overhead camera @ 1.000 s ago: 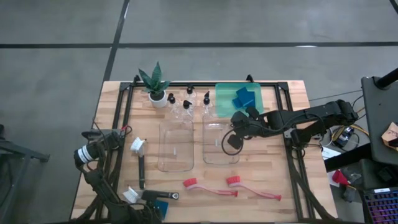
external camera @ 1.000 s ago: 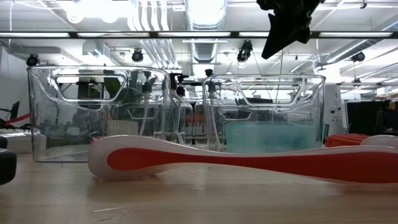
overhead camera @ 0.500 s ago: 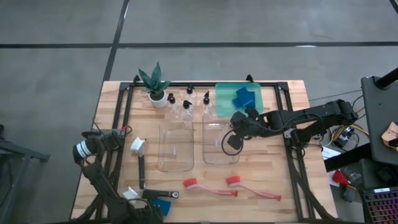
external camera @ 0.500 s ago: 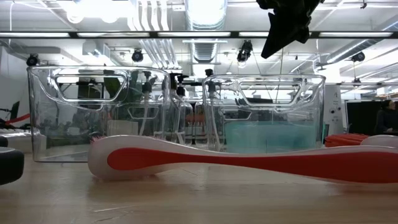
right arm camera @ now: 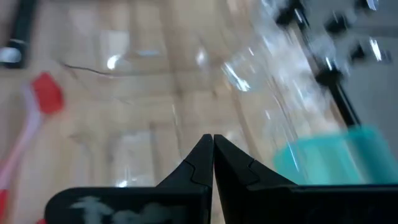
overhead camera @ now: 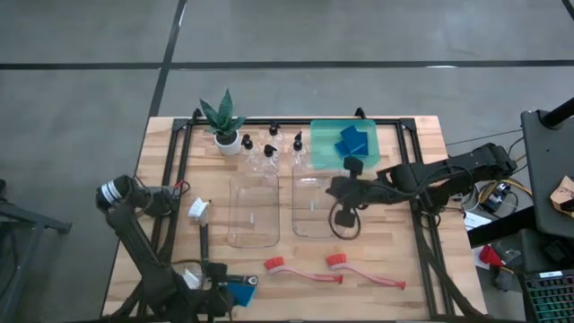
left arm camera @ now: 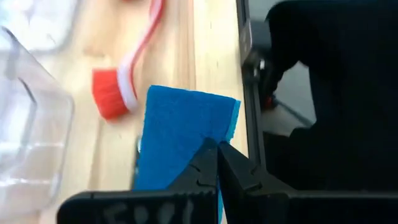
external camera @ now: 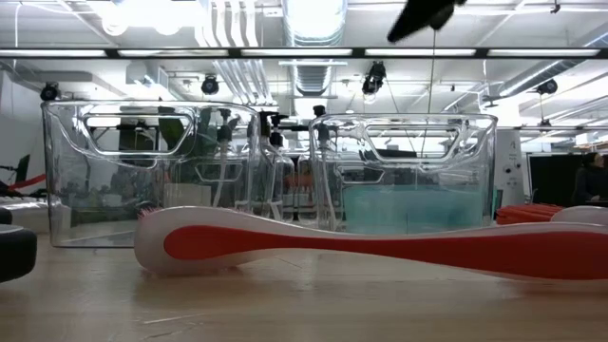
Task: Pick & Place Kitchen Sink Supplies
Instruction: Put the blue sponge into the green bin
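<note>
Left gripper (left arm camera: pixel 217 163) closed at table's near edge, right gripper (right arm camera: pixel 212 154) closed mid-table

Glossy clear plastic bins (overhead camera: pixel 254 211) (smooth) on matt wooden table (overhead camera: pixel 421 269).

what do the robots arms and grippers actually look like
Both arms are dark, nearly black, built of jointed segments. The left arm carries a pale ring at one joint, and a dark cable loops beneath the right arm. The left gripper and right gripper each end in two black, tapered fingers.
</note>
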Controlling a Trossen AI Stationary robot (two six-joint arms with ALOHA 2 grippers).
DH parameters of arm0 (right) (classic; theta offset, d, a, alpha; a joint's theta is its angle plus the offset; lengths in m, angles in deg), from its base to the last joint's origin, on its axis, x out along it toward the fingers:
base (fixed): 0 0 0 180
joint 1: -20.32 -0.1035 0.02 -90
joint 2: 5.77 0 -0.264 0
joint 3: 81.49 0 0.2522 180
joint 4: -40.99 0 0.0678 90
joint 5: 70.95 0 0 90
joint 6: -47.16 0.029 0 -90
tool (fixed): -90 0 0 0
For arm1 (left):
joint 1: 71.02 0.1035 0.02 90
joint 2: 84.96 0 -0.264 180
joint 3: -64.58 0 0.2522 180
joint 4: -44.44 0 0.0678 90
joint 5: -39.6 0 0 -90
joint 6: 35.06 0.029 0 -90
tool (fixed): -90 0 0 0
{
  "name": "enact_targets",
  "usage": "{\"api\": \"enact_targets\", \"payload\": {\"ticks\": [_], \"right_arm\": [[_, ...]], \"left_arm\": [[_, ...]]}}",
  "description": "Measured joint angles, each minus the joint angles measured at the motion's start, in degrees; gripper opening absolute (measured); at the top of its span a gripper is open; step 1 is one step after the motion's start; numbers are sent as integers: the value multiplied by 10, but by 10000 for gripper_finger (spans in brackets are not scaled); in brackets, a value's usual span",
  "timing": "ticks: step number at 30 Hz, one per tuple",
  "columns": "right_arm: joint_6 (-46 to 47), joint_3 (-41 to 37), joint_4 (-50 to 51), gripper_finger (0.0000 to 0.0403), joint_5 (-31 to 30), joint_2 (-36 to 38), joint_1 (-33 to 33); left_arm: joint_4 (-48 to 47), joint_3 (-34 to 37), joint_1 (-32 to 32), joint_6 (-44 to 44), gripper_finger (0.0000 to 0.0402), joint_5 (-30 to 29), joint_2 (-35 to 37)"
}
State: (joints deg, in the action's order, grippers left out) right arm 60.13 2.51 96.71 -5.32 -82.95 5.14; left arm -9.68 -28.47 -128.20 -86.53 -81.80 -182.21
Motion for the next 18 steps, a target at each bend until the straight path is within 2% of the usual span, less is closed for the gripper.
{"api": "enact_targets", "payload": {"ticks": [3,5,10,14,18], "right_arm": [[-1,6,-31,8,11,0,-23],[-2,6,-60,9,42,1,-31],[-66,5,-146,14,95,1,-60],[-123,4,-216,45,98,-11,-89],[-181,5,-281,100,94,-41,-109]], "left_arm": [[3,0,14,16,0,-13,27],[4,0,27,23,0,-19,45],[4,-1,62,45,0,-21,74],[4,-1,94,50,0,-15,86],[5,-1,123,66,0,-6,97]]}}
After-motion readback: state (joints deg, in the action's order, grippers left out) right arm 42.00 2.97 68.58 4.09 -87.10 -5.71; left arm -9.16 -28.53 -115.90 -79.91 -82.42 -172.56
